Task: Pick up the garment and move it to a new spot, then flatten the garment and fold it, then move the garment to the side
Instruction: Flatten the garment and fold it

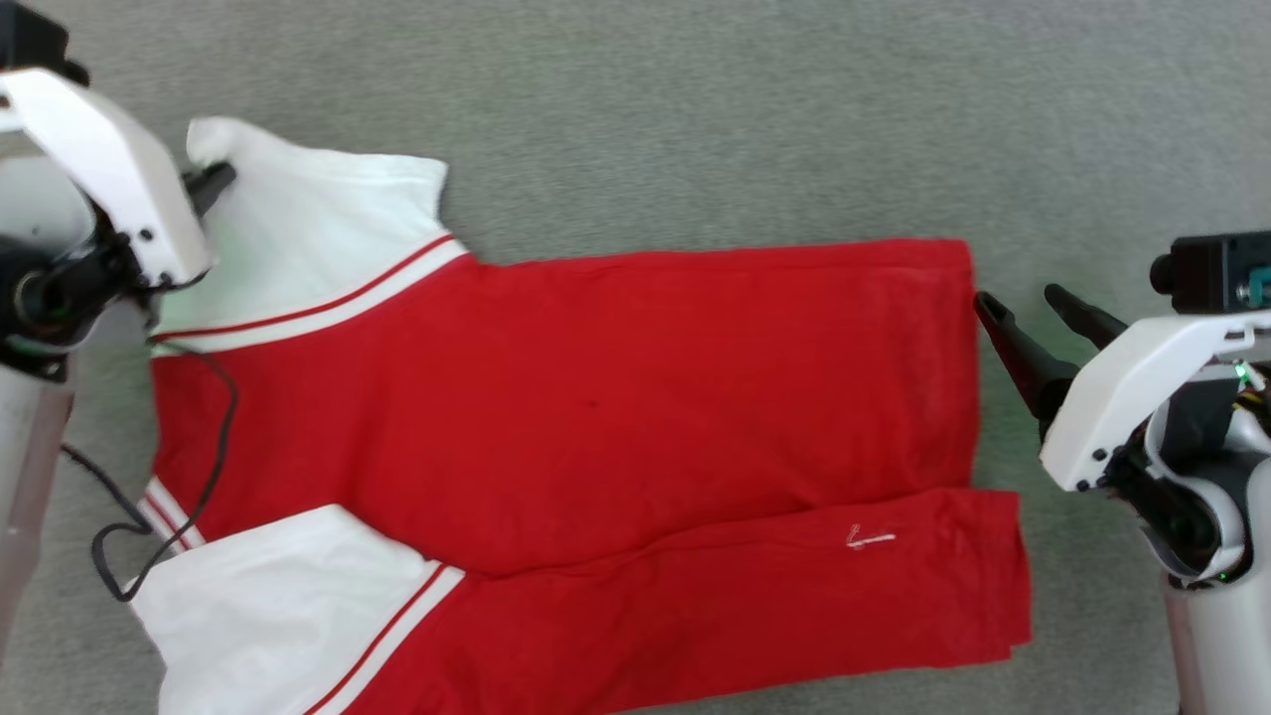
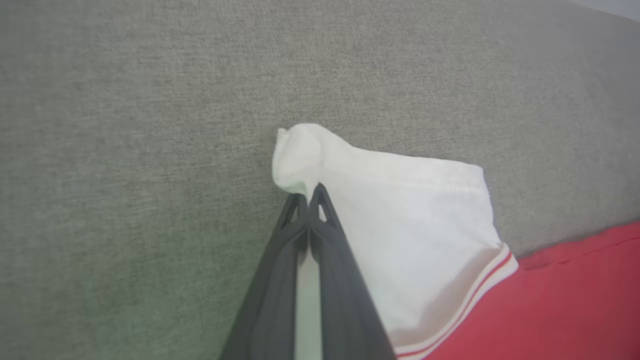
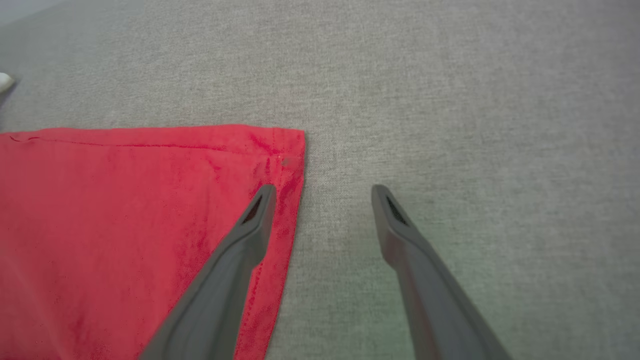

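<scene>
One garment [image 1: 596,397], two hands, the left hand [image 2: 308,193] and the right hand [image 1: 1018,296], one black cable [image 1: 224,427], one grey surface [image 1: 695,119].

Grey surface [image 1: 695,119] beyond garment [image 1: 596,397] open (cable [image 1: 230,417] draped left).

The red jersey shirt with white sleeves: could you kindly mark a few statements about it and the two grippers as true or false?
1. The red jersey shirt with white sleeves lies spread on the grey fabric surface. True.
2. The left gripper has its fingers wide open. False: they are shut on a white sleeve's corner.
3. The right gripper is open at the red hem corner. True.
4. The right gripper holds the shirt aloft. False: it grips nothing.
</scene>
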You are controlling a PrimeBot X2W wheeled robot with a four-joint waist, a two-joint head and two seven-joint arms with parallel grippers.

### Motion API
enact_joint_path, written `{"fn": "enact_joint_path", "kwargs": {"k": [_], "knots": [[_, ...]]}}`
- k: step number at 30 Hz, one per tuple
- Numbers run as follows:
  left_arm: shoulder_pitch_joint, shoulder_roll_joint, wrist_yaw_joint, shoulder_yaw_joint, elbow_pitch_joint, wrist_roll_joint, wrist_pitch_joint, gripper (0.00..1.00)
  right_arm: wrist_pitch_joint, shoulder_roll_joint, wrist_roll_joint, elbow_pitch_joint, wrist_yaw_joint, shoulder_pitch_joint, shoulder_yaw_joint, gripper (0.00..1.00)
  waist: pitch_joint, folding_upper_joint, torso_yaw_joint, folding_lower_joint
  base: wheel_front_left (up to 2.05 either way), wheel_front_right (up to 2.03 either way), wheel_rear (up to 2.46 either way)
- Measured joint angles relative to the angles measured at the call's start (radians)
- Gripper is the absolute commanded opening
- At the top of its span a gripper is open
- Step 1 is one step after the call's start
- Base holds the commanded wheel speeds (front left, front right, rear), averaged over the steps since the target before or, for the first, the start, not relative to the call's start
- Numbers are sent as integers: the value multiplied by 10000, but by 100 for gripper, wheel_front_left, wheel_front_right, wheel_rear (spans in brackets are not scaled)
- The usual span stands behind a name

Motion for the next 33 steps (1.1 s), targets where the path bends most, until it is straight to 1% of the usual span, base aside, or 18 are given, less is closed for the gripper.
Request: {"fn": "enact_joint_path", "kwargs": {"k": [3,6,12,13,14,15,20,22,25,29,33], "knots": [[-301,-186,-159,-81,-337,138,-265,0,1020,-169,174,272,0,-384,-105,100,-45,0,365,0,0,0,0],[-430,-314,-276,-186,-677,228,-391,0,1707,-288,240,495,0,-827,-96,100,17,0,710,0,0,0,0],[-484,-464,-385,-314,-1145,328,-637,0,2600,-466,169,1327,0,-1736,77,100,339,0,1119,0,0,0,0],[-483,-489,-412,-328,-1210,330,-677,0,2821,-508,174,1427,0,-1825,132,73,371,0,1171,0,0,0,0],[-479,-497,-416,-337,-1260,330,-727,0,2995,-558,211,1503,0,-1918,167,35,395,0,1221,-1,0,0,0],[-470,-506,-424,-347,-1302,330,-742,0,3112,-581,313,1559,-2,-1971,171,0,410,0,1264,-1,0,0,0],[-271,-541,-512,-313,-1354,318,-1028,0,3099,-792,314,1517,-2,-2018,343,0,284,0,1377,0,0,0,0],[-103,-548,-589,-234,-1348,265,-1246,0,2880,-911,232,1313,-2,-1924,368,0,141,0,1408,0,0,0,0],[355,-554,-589,-35,-1409,102,-1628,0,2585,-1043,81,844,0,-1691,368,0,-191,0,1449,0,0,0,0],[1327,-564,-564,278,-1661,-211,-2180,0,2311,-1152,0,257,0,-1070,180,0,-786,1,1523,0,0,0,0],[2853,-577,-364,686,-2109,-594,-2800,0,2205,-1101,-4,-192,0,-18,-40,0,-1513,0,1622,-1,0,0,0]]}}
